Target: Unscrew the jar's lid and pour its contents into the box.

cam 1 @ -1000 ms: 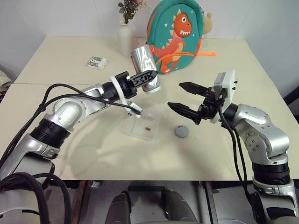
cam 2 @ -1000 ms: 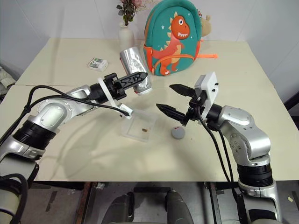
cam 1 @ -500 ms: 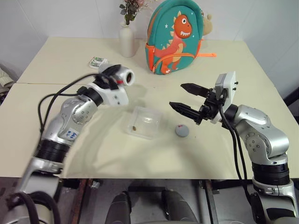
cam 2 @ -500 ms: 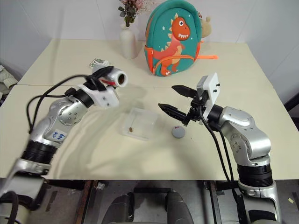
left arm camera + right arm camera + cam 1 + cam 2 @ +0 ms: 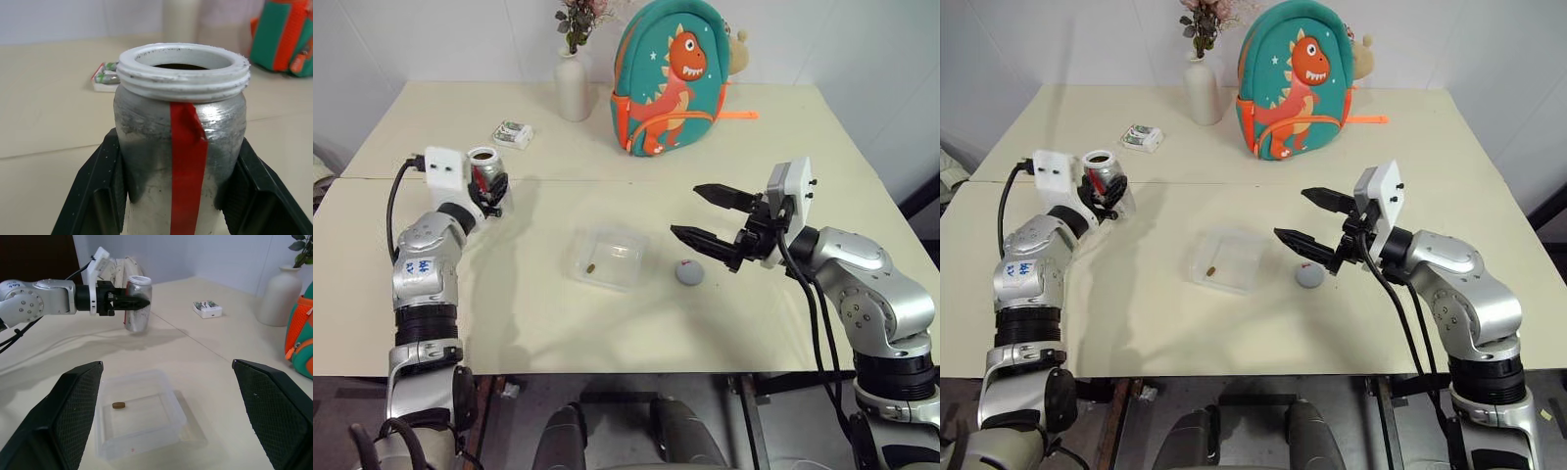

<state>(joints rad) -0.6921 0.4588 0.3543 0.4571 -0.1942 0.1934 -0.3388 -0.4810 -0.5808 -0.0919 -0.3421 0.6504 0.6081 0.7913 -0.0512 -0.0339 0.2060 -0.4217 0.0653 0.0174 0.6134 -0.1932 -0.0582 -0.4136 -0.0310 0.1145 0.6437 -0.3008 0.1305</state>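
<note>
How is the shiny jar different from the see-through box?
The jar is silvery with a red stripe; the box is clear plastic. The jar is tall and round; the box is flat and square. The left gripper holds the jar upright; the box lies free on the table. Both are open on top.

- Setting: a plain indoor test room dressed with household props, not a lived-in home, as far as I can judge from my own tool's station.
- Worktop (image 5: 636, 323): two pale cream tables pushed together, the seam visible along my left side.
- Walls: bare white, meeting at the corner behind the worktop.
- Props at the back: white vase (image 5: 573, 86) with a dried sprig; child's teal dinosaur backpack (image 5: 671, 73); small white-and-green packet (image 5: 512, 134).
- Fittings: cabling running along my arms.
</note>
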